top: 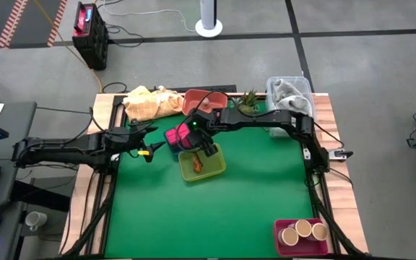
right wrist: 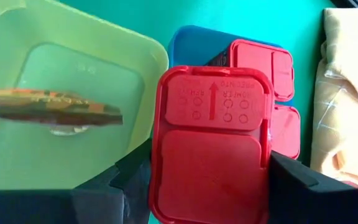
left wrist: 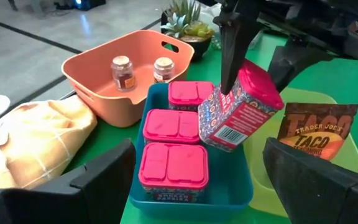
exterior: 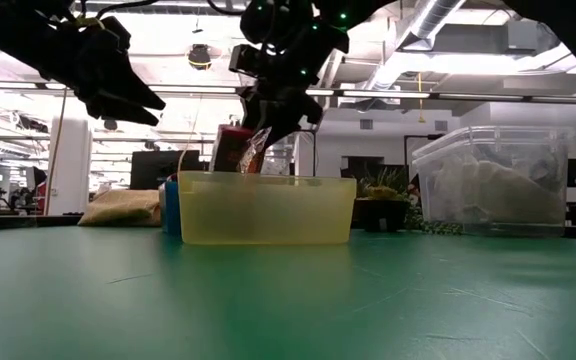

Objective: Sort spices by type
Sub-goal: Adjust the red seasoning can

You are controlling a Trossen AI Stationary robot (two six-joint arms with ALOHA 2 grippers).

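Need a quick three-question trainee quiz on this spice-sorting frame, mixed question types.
1. True or false: the right gripper holds a pink-lidded spice tin over the blue bin.
2. How many pink-lidded tins already sit in the blue bin? A) one B) three C) five
3. Fill in: the taco seasoning packet stands in the ____ bin.

Key
1. True; its jaws are closed on the tin, which hangs tilted.
2. B.
3. Yellow.

The left gripper waits beside the bins with its jaws open. Two small jars sit in the orange bin.

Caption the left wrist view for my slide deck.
Right gripper holds a pink-lidded spice tin above the blue bin.
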